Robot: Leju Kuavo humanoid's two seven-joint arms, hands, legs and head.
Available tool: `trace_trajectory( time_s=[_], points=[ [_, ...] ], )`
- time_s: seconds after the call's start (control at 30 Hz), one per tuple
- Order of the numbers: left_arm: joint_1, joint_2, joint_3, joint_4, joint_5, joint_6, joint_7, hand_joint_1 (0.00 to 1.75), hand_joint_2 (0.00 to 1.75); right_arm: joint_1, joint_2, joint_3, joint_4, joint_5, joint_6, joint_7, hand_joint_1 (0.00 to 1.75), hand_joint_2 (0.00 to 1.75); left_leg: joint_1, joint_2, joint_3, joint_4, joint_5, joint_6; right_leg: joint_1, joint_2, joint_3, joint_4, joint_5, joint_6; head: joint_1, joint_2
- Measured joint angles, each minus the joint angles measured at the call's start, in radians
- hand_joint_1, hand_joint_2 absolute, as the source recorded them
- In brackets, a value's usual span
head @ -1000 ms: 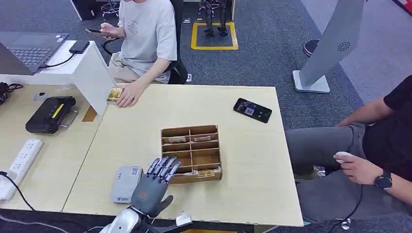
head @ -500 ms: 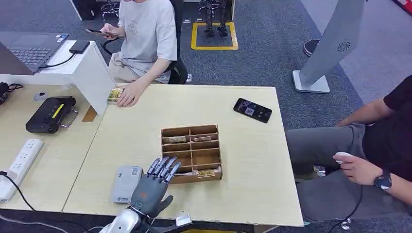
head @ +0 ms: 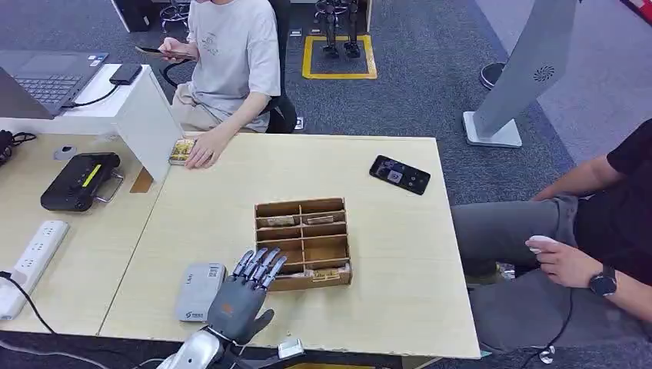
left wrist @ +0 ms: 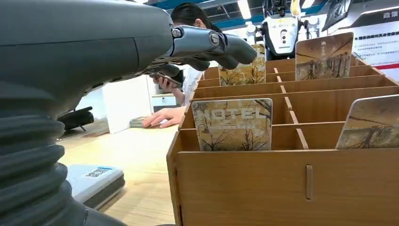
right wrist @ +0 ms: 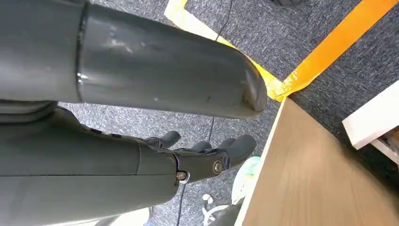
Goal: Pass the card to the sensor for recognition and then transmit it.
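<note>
Wooden organiser (head: 303, 243) card (left wrist: 233, 124) just beyond empty left hand (head: 244, 294).

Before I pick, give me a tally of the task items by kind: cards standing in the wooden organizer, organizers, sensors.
Cards: 4
Wooden organizer: 1
Grey sensor: 1
Total: 6

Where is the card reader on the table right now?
In the head view, the card reader lies flat near the table's front edge, just left of the left hand, with the wooden card box beyond the hand to the right.
</note>
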Motion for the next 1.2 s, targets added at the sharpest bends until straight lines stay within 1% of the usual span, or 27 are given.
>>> trace_trajectory(
  time_s=[0.2,0.87,1.2],
  points=[
    [-0.012,-0.001,-0.001,0.003,0.02,0.003,0.0,0.0,1.75,-0.005,0.0,0.001,0.003,0.0,0.0,0.0,0.0,0.0,0.0,0.0,0.0,0.0,0.0,0.0,0.0,0.0,0.0,0.0,0.0,0.0,0.0,0.0],
    [-0.026,-0.005,-0.001,0.019,0.037,0.004,-0.002,0.0,1.75,-0.018,0.0,0.002,0.023,0.0,0.0,-0.001,0.0,0.0,0.0,0.0,0.0,0.0,0.0,0.0,0.0,0.0,0.0,0.0,0.0,0.0,0.0,0.0],
    [-0.028,-0.011,-0.001,0.033,0.052,0.013,-0.018,0.0,1.75,-0.028,0.0,0.005,0.04,-0.003,0.0,-0.01,0.0,0.0,0.0,0.0,0.0,0.0,0.0,0.0,0.0,0.0,0.0,0.0,0.0,0.0,0.0,0.0]
  ],
)
